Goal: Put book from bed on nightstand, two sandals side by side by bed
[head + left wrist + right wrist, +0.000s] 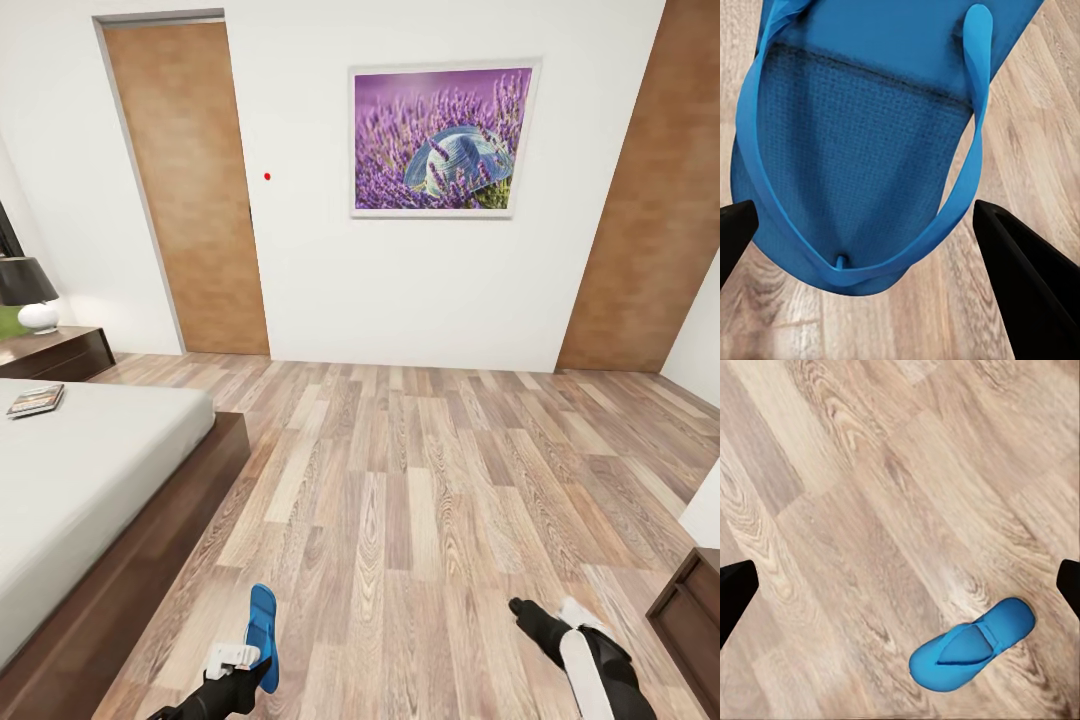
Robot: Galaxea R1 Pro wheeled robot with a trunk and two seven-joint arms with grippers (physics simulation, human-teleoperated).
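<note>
1. Head view, nearest: the left end effector (243,662) is clamped on one blue sandal (264,630), held on edge above the plank floor (420,500).
2. The right end effector (522,608) hangs over bare floor; in the right wrist view its fingers stand wide apart, with the second sandal (971,644) lying flat on the floor between and beyond them.
3. Farther left, the book (36,400) lies on the bed (80,470) near its head.
4. Beyond it stands the nightstand (60,352), carrying a lamp (28,292).

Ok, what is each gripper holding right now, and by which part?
The left gripper holds one blue sandal at its lower end, the rest sticking up. The right gripper holds nothing; the other sandal lies on the floor.
</note>
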